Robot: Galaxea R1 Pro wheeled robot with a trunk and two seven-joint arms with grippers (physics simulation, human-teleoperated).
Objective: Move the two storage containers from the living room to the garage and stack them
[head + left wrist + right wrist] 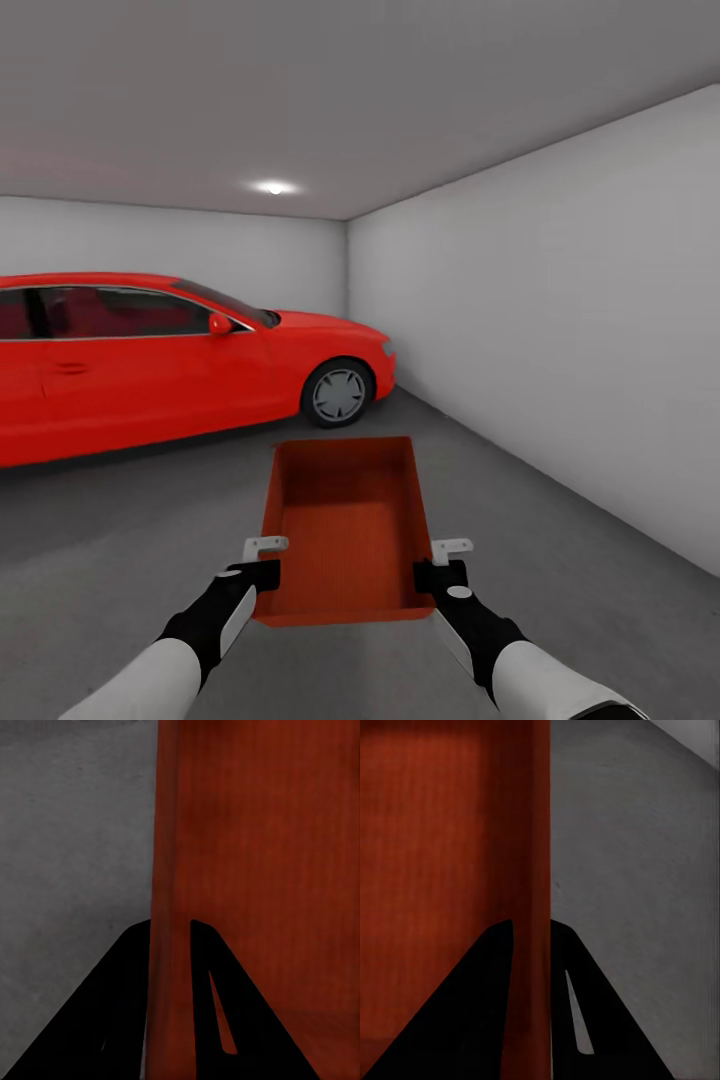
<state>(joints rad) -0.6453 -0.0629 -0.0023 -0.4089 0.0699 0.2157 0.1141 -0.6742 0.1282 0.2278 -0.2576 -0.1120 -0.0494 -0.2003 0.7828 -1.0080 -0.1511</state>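
In the head view an orange-red storage container (345,525) sits in the lower centre of the frame, held up above the floor (560,560), its open top facing up and its long axis running away from the camera. The left gripper (262,565) clamps the container's left wall near the lower left corner, and the right gripper (445,566) clamps the right wall near the lower right corner; a pale bracket shows on each gripper. In the left wrist view the two dark fingers (112,1012) of the left gripper (171,926) stand on either side of the thin red wall, pinching it, with the container's inside (270,870) taking the right half of that frame and grey concrete (75,855) the left half. In the right wrist view the right gripper (531,924) likewise pinches the wall between its fingers (465,1012), the container (442,855) on the left of the frame and the floor (630,892) on the right. In the head view a red car (170,360) stands at the middle left, its nose pointing toward the pale grey wall (560,320) that fills the right side. The back wall (200,245) runs behind the car, and a ceiling light (273,187) glows in the upper centre-left. The container is well apart from the car, nearer the bottom edge of the frame.
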